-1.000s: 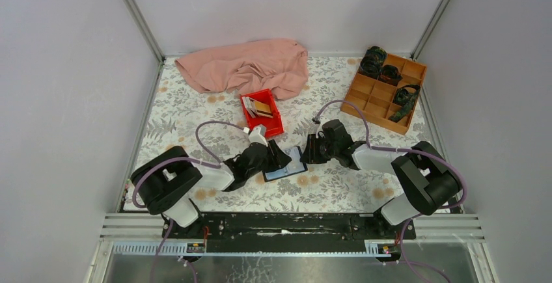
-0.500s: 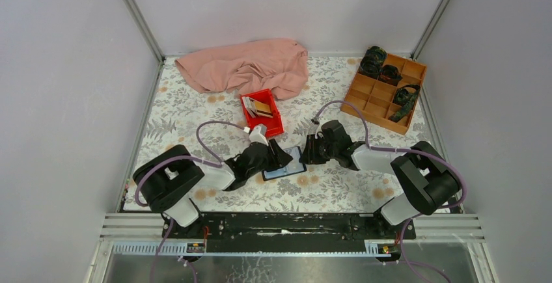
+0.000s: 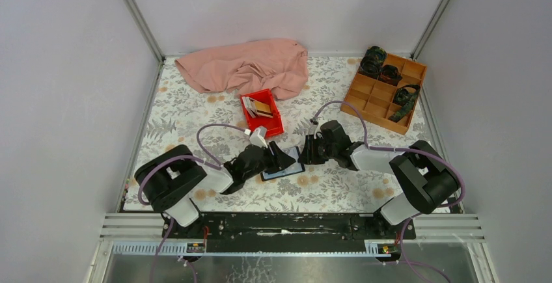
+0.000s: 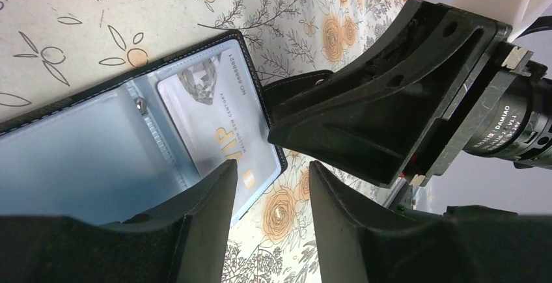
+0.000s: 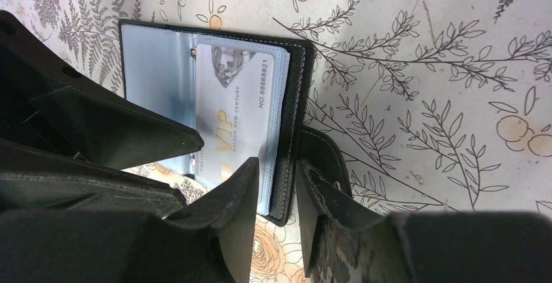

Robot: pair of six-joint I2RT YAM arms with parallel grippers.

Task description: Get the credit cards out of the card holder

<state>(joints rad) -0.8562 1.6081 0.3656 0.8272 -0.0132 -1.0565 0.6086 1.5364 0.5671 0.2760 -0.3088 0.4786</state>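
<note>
1. The card holder [image 3: 285, 170] lies open and flat on the flowered table [image 3: 338, 188], just ahead of the two arm bases and roughly midway between them. Its blue inside faces up and its black cover is underneath.
2. In the right wrist view, a silver card [image 5: 237, 110] with gold "VIP" lettering sits in the pocket on the side nearest the right arm. It is tucked behind the clear panel.
3. A short black strap [image 5: 323, 159] sticks out from the holder's outer edge on that same side.
4. My left gripper [image 3: 280, 159] is low over the holder's right half. Its claw is about half open with nothing clamped in it. In its own camera, the near corner of the holder shows in the gap between the fingers.
5. My right gripper [image 3: 310, 150] comes in from the opposite side. Its claw is also partly open and straddles the holder's outer edge. One finger is over the card pocket and the other over the strap. I cannot tell whether either tip actually touches.
6. The two grippers face each other closely across the holder.
7. Behind the holder is a red tray [image 3: 273, 127] with several loose cards [image 3: 258, 107] stacked in it.
8. A pink cloth [image 3: 244, 67] is bunched up at the back of the table.
9. A wooden box [image 3: 374, 97] with compartments sits at the back right, with dark items in some of them.
</note>
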